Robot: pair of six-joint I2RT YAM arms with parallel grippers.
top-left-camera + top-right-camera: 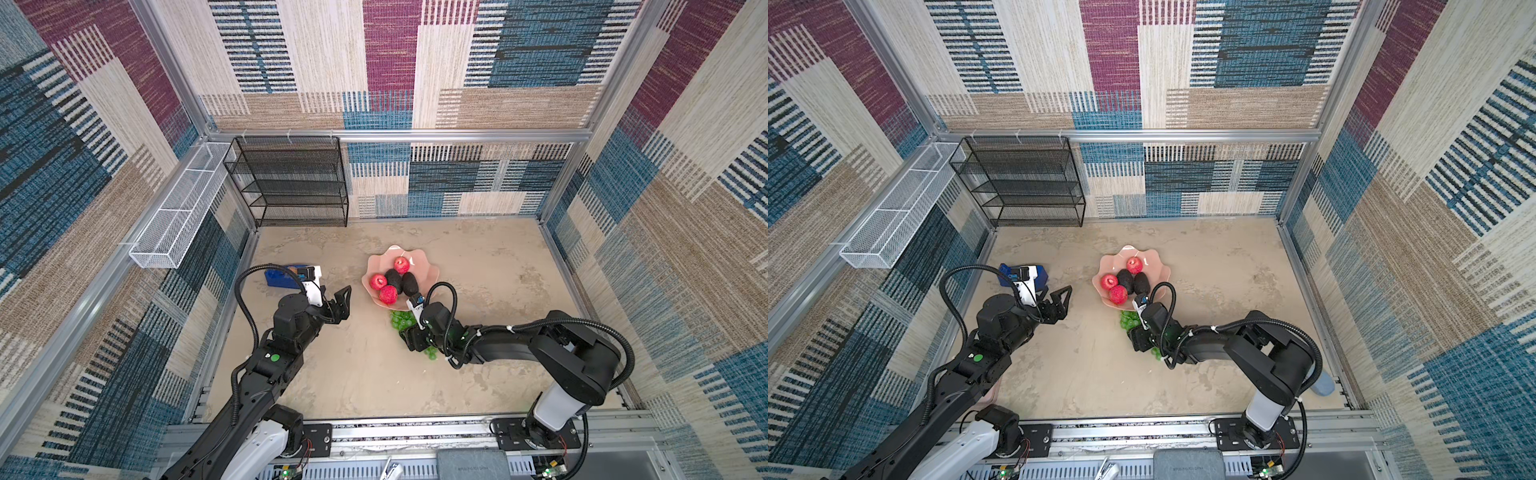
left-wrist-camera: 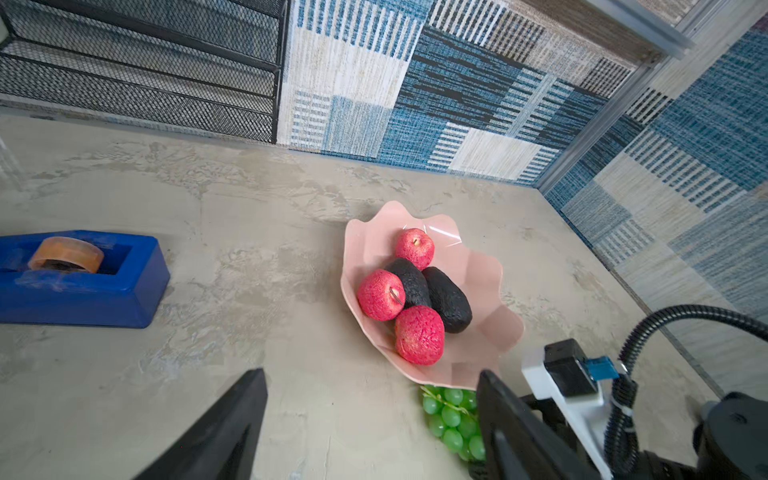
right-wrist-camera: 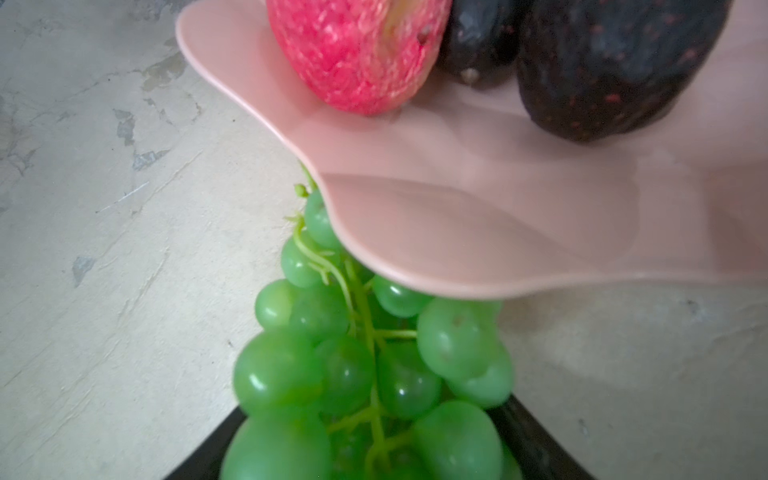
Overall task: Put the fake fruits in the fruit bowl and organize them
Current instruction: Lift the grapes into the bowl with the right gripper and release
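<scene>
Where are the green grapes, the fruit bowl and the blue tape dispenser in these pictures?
green grapes (image 3: 345,374): right wrist view, middle of the bunch.
fruit bowl (image 2: 370,241): left wrist view, bare inner wall near the rim.
blue tape dispenser (image 2: 83,299): left wrist view, its blue side wall.

Pale pink for the fruit bowl (image 1: 424,270), speckled pinkish red for its three apples (image 1: 378,281), blackish green for the two avocados (image 1: 410,284) and glossy translucent green for the grapes (image 3: 345,374). Royal blue for the tape dispenser (image 2: 83,291) near the bench's left edge, amber for its roll (image 2: 68,249), mottled beige-grey for the bench (image 1: 353,382) itself. Behind, a woven patchwork of blue, maroon, cream and tan blocks and stripes on the walls (image 1: 390,54), black mesh on the rack (image 1: 291,183) at the far left corner, white on the basket (image 1: 178,212).
</scene>
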